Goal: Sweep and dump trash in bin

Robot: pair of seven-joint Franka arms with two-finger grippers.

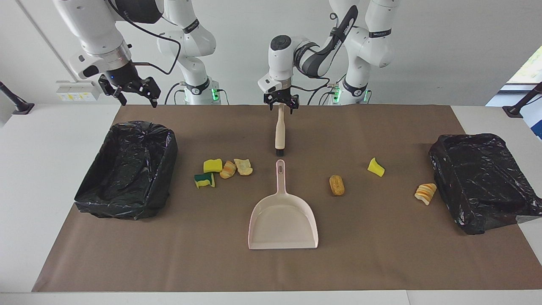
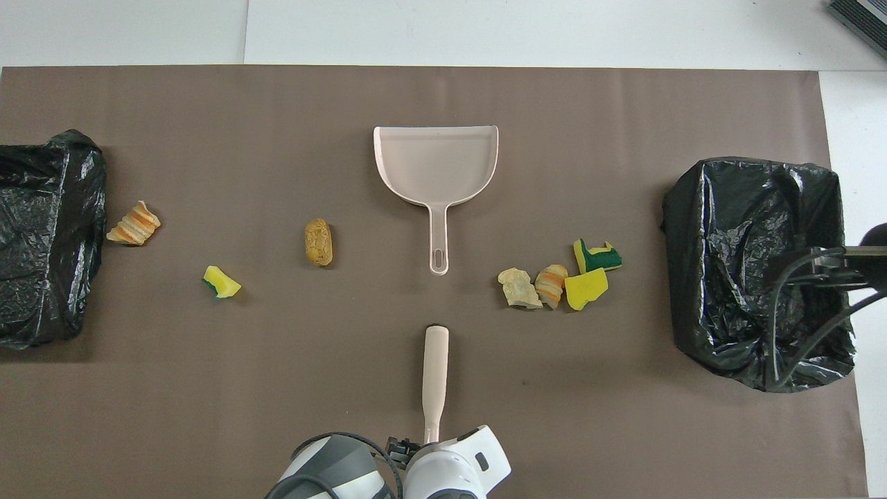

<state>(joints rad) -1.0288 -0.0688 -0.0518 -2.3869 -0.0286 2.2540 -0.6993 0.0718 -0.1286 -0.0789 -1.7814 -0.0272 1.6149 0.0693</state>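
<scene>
1. Two black-lined bins: one (image 1: 127, 169) mid-left of the facing view, one (image 1: 482, 180) mid-right.
2. Pale pink dustpan (image 1: 283, 220) at centre, below the beige-handled brush (image 1: 280, 127).
3. Left gripper (image 1: 280, 101), top centre, sits at the brush handle's tip; its jaws are still open.
4. Right gripper (image 1: 131, 90), upper left, hangs released above the bin's upper edge.
5. Trash: four bits (image 1: 223, 169) left of the dustpan handle, three (image 1: 337, 185) scattered to the right.
</scene>
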